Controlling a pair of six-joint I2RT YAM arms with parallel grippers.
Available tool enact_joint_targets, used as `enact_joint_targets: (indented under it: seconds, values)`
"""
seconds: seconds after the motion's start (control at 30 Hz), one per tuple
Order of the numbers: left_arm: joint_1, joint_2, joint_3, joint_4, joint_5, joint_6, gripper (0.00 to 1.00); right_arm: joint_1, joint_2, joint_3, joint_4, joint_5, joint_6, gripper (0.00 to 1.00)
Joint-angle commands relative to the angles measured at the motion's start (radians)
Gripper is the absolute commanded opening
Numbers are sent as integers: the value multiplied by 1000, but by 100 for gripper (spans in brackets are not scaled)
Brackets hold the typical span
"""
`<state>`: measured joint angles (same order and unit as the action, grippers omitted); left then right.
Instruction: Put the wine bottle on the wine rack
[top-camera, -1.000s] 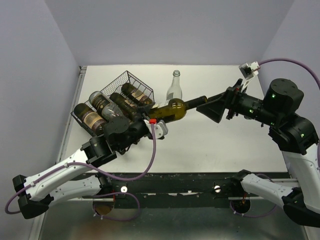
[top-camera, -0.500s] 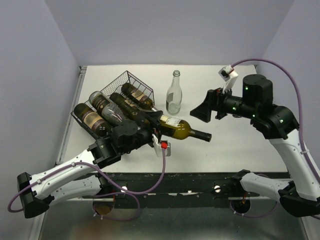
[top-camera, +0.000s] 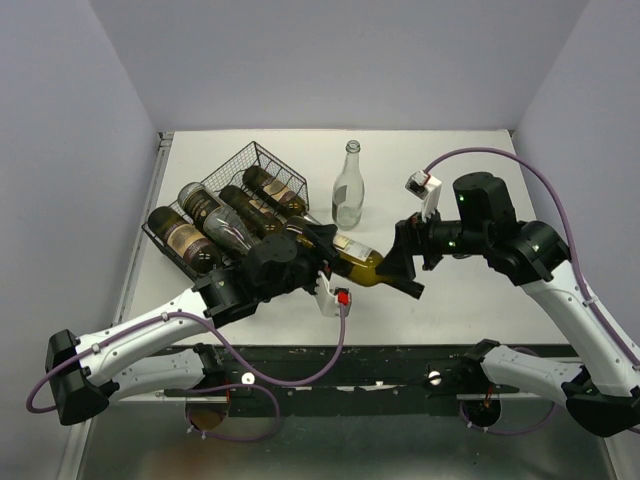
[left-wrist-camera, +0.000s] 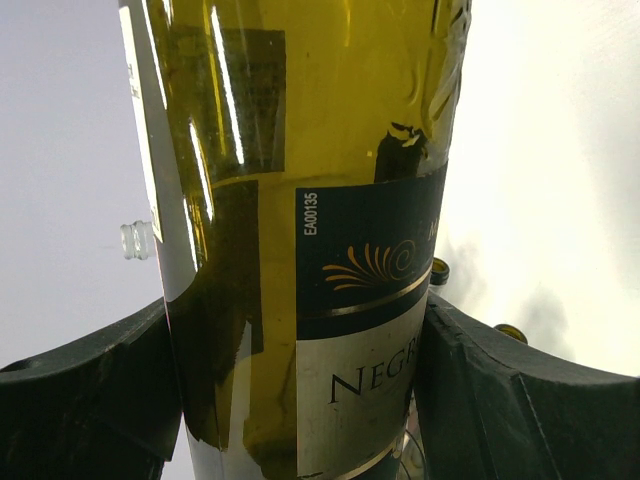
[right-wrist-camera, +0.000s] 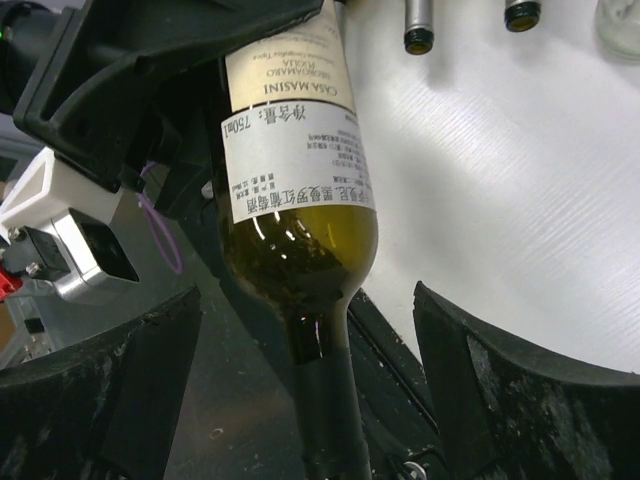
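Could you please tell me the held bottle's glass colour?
Wine bottle: yellowish olive green; left wrist view.

Olive-green glass on the wine bottle (left-wrist-camera: 300, 150); wears a label banded dark navy and white (gold fan flourish on the dark band). Black thin-wire grid on the wine rack (top-camera: 265, 160). White across the surface (top-camera: 480, 200). Matte black on the fingers (right-wrist-camera: 100, 400). Clear glass on the upright bottle (top-camera: 347, 195).

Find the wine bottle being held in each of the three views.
Top external: wine bottle at centre, slanted, neck toward lower right.
Left wrist: wine bottle fills the middle, label showing.
Right wrist: wine bottle at centre, neck pointing down.
Shared landmark: left gripper clamped on its body.
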<state>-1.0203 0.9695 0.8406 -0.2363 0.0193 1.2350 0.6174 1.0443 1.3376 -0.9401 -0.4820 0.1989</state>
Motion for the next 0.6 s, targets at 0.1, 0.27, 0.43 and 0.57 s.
enact_joint_targets:
  seconds: [0.1,0.27,0.43,0.57]
  values:
    - [8,-2,92,95,41,46,0,31,-50,-71,-16,-58,-27,93]
    - [11,6,117,111,67,29,0,47,-49,-86,-11,-63,-29,94]
    - [11,38,161,95,97,-9,0,62,-7,-77,1,-58,-9,81]
    - [11,63,161,124,105,-38,0,71,31,-58,-2,-43,-4,72]
